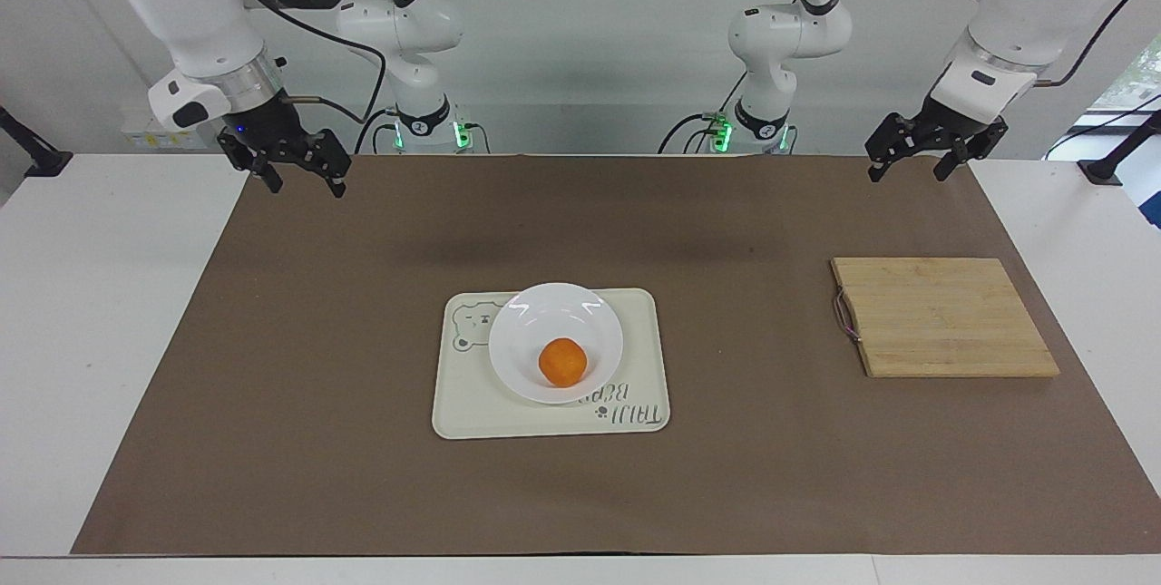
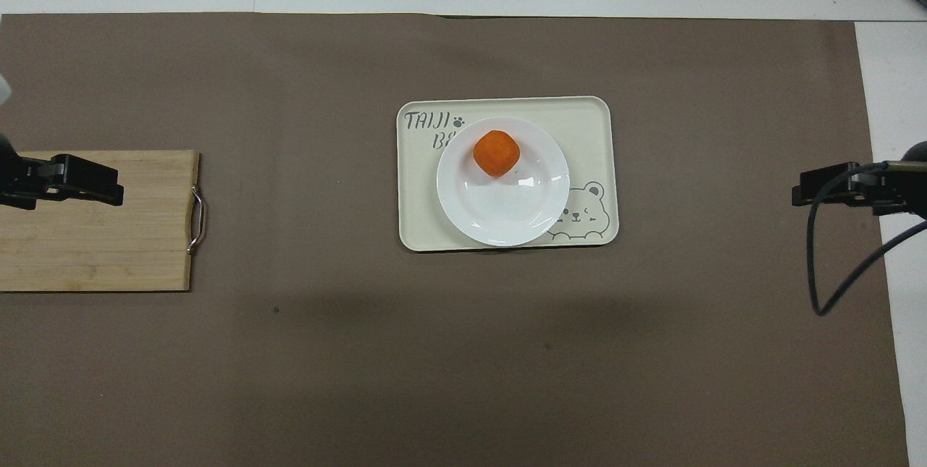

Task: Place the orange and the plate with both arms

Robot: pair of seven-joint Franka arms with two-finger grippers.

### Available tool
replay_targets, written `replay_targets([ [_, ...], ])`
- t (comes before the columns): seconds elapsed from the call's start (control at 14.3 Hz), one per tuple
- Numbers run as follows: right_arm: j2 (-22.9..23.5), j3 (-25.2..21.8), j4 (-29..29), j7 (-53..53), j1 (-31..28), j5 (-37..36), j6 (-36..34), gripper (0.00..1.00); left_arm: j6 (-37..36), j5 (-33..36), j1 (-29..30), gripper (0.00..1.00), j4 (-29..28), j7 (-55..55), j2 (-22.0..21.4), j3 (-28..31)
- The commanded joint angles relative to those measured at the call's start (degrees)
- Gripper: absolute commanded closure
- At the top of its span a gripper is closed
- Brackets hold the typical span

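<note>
The orange [image 1: 562,362] [image 2: 496,153] lies in the white plate [image 1: 544,313] [image 2: 507,217], on the part of the plate farther from the robots. The plate rests on a cream tray [image 1: 467,408] [image 2: 590,119] with a bear drawing, mid-table. My right gripper [image 1: 307,186] [image 2: 802,192] hangs open and empty in the air over the mat's edge at the right arm's end, well apart from the tray. Open and empty too, my left gripper [image 1: 907,172] [image 2: 108,184] hangs raised at the left arm's end; in the overhead view it covers part of the cutting board.
A wooden cutting board [image 1: 943,317] [image 2: 94,250] with a metal handle lies toward the left arm's end of the table. A brown mat [image 1: 363,476] covers most of the white table.
</note>
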Motion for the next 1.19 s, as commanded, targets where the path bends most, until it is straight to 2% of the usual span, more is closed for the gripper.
replay_targets([
  [0.0, 1.54, 0.3, 6.91, -4.33, 0.13, -4.03, -4.08, 0.0, -1.54, -0.66, 0.24, 0.0, 1.57, -0.57, 0.55, 0.01],
  [0.14, 2.42, 0.39, 9.03, -5.58, 0.22, -3.26, -5.49, 0.0, -1.54, -0.66, 0.16, 0.0, 1.57, -0.57, 0.55, 0.01],
  [0.91, -2.93, 0.66, -0.53, -4.18, 1.01, -0.88, -4.71, 0.0, -1.54, -0.66, 0.24, 0.0, 1.57, -0.57, 0.55, 0.01],
  [1.12, -2.5, 0.66, 0.07, -4.34, 1.1, -0.88, -4.96, 0.0, -1.54, -0.66, 0.16, 0.0, 1.57, -0.57, 0.55, 0.01],
])
